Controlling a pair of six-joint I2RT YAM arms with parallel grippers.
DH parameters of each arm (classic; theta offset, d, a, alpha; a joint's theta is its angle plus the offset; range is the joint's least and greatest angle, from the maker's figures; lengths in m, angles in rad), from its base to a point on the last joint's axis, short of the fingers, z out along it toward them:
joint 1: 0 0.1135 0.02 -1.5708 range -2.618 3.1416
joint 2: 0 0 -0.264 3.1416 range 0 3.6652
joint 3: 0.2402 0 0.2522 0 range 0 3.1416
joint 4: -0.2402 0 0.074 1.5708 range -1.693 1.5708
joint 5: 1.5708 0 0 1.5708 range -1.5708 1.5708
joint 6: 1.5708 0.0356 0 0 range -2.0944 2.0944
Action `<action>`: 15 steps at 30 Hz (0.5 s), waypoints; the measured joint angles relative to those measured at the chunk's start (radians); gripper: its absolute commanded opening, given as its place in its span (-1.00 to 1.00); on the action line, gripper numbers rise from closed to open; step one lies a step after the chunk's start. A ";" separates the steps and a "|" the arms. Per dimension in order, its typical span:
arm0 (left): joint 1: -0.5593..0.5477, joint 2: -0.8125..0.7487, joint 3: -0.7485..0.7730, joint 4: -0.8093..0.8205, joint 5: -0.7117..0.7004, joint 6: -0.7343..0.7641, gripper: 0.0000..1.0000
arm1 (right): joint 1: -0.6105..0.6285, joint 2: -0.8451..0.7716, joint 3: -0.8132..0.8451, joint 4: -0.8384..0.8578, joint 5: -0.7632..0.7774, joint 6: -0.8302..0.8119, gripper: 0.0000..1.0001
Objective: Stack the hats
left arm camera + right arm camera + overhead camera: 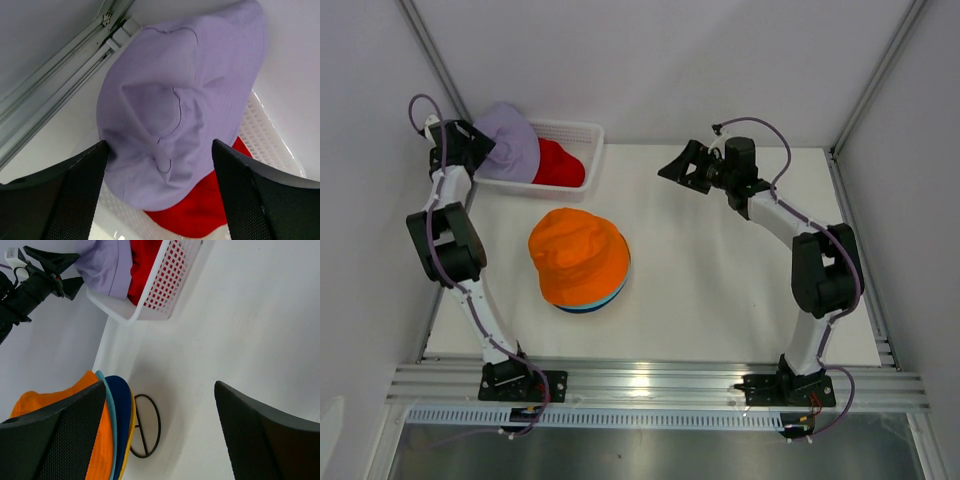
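Observation:
An orange hat tops a stack left of the middle of the table, with teal and navy brims showing beneath it. The right wrist view shows the stack's edges: orange, teal, navy and yellow. A lavender hat lies crumpled over a red hat in the white basket. My left gripper hangs open over the basket's left end, its fingers either side of the lavender hat without pinching it. My right gripper is open and holds nothing.
The stack sits on a black wire stand with a ring base. The basket stands at the back left against the wall and the frame rail. The red hat lies lowest in it. White walls enclose the table on three sides.

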 measured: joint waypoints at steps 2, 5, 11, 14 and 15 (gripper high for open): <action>-0.005 0.034 0.040 -0.001 -0.010 0.000 0.63 | -0.004 0.024 0.005 0.020 -0.003 0.016 0.84; -0.012 0.083 0.104 -0.002 -0.028 -0.002 0.58 | -0.010 0.063 0.023 0.033 -0.010 0.027 0.84; -0.020 0.130 0.146 -0.012 -0.057 -0.022 -0.16 | -0.013 0.091 0.039 0.036 -0.010 0.031 0.84; -0.020 0.138 0.147 -0.028 -0.064 -0.030 -0.99 | -0.016 0.091 0.050 0.043 -0.010 0.031 0.84; -0.020 0.138 0.147 -0.035 -0.064 -0.026 -0.99 | -0.016 0.091 0.051 0.046 -0.012 0.032 0.84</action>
